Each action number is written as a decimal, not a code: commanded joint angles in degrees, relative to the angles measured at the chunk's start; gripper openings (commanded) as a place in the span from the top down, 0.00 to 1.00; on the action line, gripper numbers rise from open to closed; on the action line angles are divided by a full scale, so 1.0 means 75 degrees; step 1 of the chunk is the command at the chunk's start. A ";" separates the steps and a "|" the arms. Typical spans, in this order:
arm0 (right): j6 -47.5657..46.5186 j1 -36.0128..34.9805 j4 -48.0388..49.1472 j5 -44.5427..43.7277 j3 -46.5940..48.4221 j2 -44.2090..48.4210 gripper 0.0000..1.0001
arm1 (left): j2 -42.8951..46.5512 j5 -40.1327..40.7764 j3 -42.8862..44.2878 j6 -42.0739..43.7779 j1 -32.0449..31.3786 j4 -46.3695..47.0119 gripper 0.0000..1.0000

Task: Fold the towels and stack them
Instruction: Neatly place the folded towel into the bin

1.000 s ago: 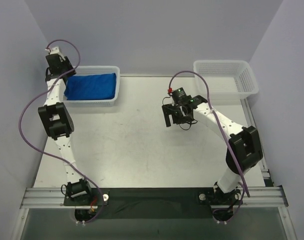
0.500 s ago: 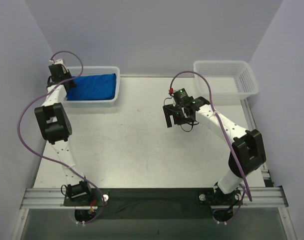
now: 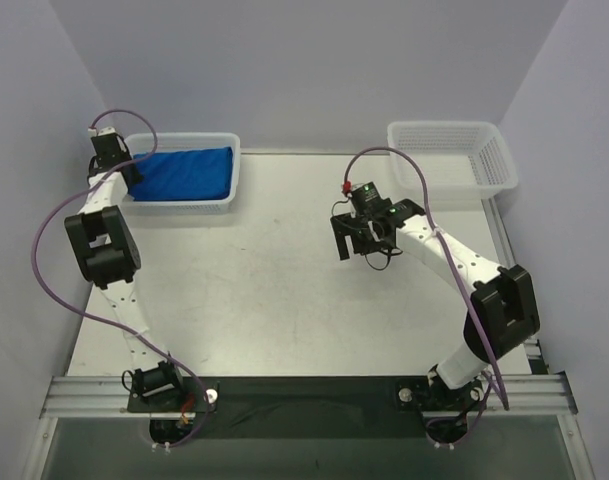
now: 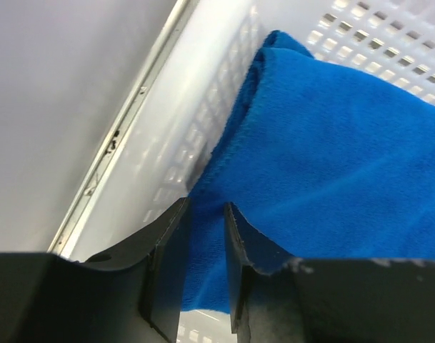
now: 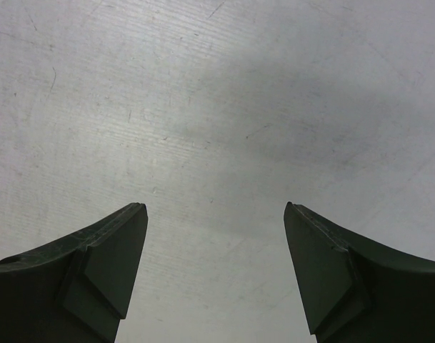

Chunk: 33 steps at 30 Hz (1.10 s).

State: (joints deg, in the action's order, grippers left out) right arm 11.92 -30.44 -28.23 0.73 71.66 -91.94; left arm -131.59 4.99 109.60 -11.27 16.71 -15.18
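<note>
Table: you have a pale grey top (image 3: 274, 290), scuffed and finely scratched. A metal rail (image 3: 304, 388) runs along its near edge, by both arm bases.
Room: plain pale lilac walls (image 3: 304, 60) close the table in on the left, far and right sides.
Baskets: the left basket (image 3: 184, 206) sits at the far-left corner of the table. The right basket (image 3: 439, 124) sits at the far-right corner, well apart from it.
Towels: the blue towels (image 3: 184, 172) lie folded inside the left basket and cover most of its floor.
Left gripper: your left gripper (image 4: 203, 207) is at the left end of the left basket, right at the towels' left edge. Its jaws stand narrow, and blue cloth shows in the slit between them.
Right gripper: your right gripper (image 5: 213, 207) hangs over bare table right of centre. Its jaws are spread wide with nothing between them.
Cable: a purple cable (image 3: 41, 250) loops out beside the left arm.
Hard to make out: you cannot tell whether the left jaws actually pinch the cloth or only frame it. From above, the wrist hides those fingertips. You cannot count the towels in the pile. The left wrist view cuts off most of the towels and the basket.
</note>
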 commanded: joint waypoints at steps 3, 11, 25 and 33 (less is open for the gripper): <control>-0.0078 0.0015 -0.0127 -0.0624 -0.0436 0.1066 0.21 | 0.0904 0.0132 -0.0117 -0.0067 0.0057 -0.0062 0.52; 0.0366 0.0155 -0.0220 -0.2075 -0.1128 0.3221 0.20 | 0.3172 -0.0349 -0.1065 -0.0279 -0.0247 -0.0459 0.18; 0.0661 0.0203 -0.1182 -0.3062 -0.2054 0.7791 0.07 | 1.1013 -0.0093 -0.6690 -0.1427 -0.1184 -0.1443 0.02; 0.0343 0.0203 -0.1193 -0.3753 -0.2861 0.9023 0.04 | 1.5409 0.1584 -0.7840 -0.1462 -0.2158 -0.3693 0.03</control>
State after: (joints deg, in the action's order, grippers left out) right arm 15.27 -29.21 -36.58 -22.72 52.31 -26.28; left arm -23.53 11.75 51.44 -21.02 0.75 -35.92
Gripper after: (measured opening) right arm 0.966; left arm 0.974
